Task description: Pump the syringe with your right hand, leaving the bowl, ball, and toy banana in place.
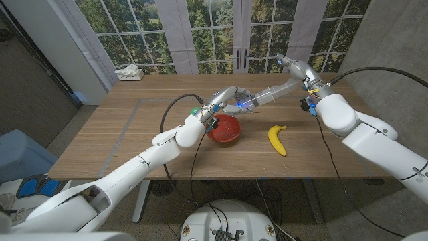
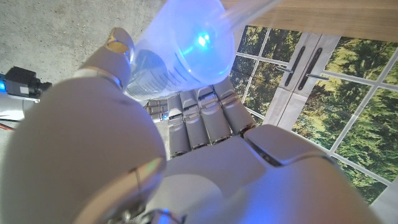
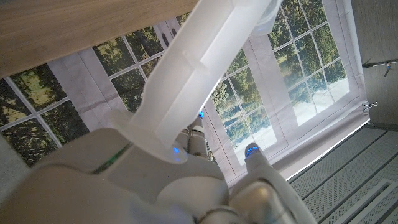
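A wooden table (image 1: 134, 127) spreads across the scene, its grain running pale and warm, and a faint rectangular outline (image 1: 137, 124) is marked on its top on the left half. Up at the far left corner sits a white tissue box (image 1: 130, 73), a tissue poking out of the top. Behind the table, a hanging cloth backdrop is printed with tall glass doors (image 1: 221, 33) with white frames and dark handles that look out on green trees. In the print, white curtains (image 1: 90, 40) hang at the sides of the glass. Down at the lower left, off the table, there is a blue seat (image 1: 20, 157) and something blue and black (image 1: 33, 185) lying beside it on the floor.
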